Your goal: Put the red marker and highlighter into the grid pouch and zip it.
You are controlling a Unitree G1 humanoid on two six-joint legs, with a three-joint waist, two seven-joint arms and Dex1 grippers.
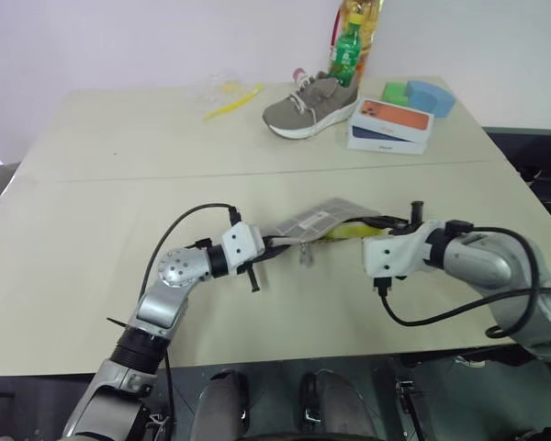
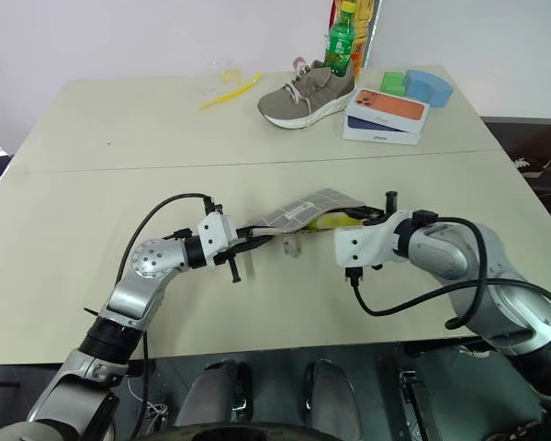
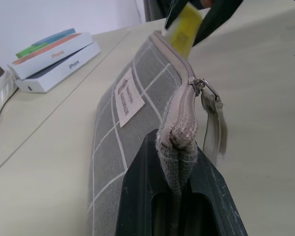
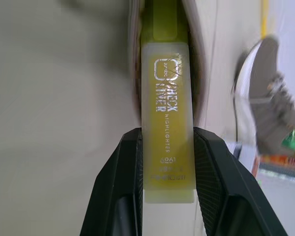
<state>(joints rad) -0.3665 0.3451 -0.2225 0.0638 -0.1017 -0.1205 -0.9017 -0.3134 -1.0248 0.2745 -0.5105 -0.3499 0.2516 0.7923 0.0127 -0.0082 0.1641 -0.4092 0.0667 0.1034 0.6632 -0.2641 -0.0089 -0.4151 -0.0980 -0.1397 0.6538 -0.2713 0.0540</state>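
Observation:
The grey grid pouch (image 1: 317, 219) hangs just above the table's middle, its white label (image 3: 128, 98) facing up. My left gripper (image 1: 274, 243) is shut on the pouch's left end, pinching the fabric by the zipper (image 3: 179, 130). The zipper pull (image 3: 212, 123) dangles beside it. My right gripper (image 4: 167, 135) is shut on the pale-yellow highlighter (image 4: 167, 123). The highlighter's front end sits inside the pouch's open mouth (image 1: 347, 231). The red marker is out of view.
At the table's far side lie a grey shoe (image 1: 310, 106), a green bottle (image 1: 347, 50), a boxed phone (image 1: 392, 124), blue and green blocks (image 1: 430, 96) and a thin yellow stick (image 1: 231, 101). A seam (image 1: 257, 170) crosses the table.

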